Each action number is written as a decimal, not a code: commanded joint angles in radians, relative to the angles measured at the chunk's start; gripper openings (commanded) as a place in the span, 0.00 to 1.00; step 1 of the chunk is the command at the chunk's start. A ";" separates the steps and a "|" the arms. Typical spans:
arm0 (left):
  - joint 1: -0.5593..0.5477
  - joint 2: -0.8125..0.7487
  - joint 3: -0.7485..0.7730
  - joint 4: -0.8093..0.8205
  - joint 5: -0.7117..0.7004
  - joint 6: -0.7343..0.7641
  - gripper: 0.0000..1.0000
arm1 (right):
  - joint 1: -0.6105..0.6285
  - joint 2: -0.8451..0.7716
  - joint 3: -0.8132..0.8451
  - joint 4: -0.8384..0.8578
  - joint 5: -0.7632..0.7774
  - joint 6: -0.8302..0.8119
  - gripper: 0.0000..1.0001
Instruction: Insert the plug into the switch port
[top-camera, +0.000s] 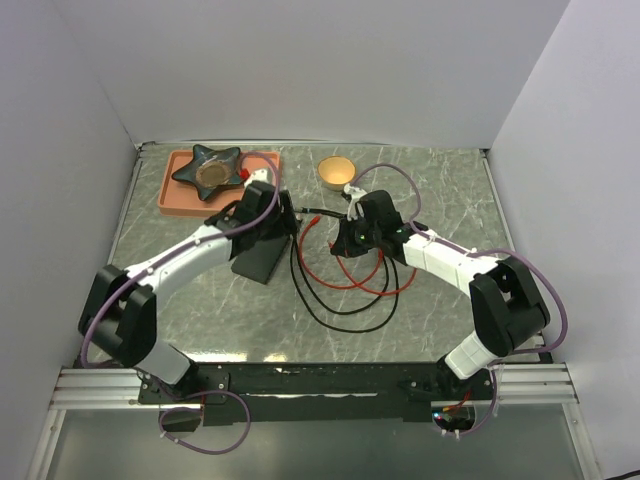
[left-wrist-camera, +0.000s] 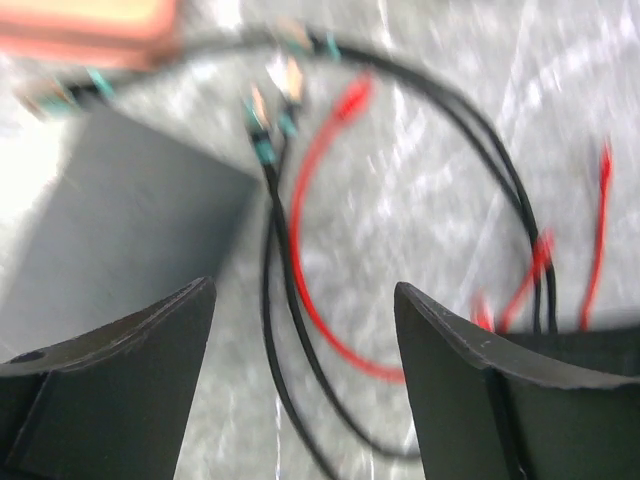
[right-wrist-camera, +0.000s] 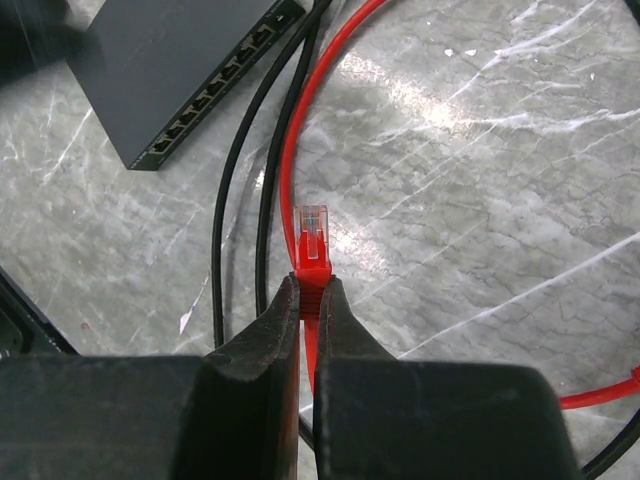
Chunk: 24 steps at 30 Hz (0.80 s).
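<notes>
Pinching one red plug (right-wrist-camera: 313, 235), right hand (right-wrist-camera: 308, 292)

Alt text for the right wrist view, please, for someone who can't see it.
The right hand is shut on a red cable just behind its clear plug, which points away over the marbled table. At upper left lies the black switch, a row of ports along its near edge; two black cables pass left of the plug.

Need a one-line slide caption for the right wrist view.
Right hand shut on the red-booted plug; the black switch and its port row lie beyond, upper left.
</notes>
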 joint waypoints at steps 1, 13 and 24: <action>0.029 0.092 0.125 -0.136 -0.178 0.020 0.78 | 0.002 0.001 0.043 0.004 0.038 -0.001 0.00; 0.118 0.315 0.251 -0.164 -0.188 0.037 0.77 | -0.001 0.007 0.054 -0.008 0.020 -0.024 0.00; 0.159 0.407 0.201 -0.099 -0.157 0.063 0.78 | 0.014 0.027 0.080 -0.028 -0.017 -0.044 0.00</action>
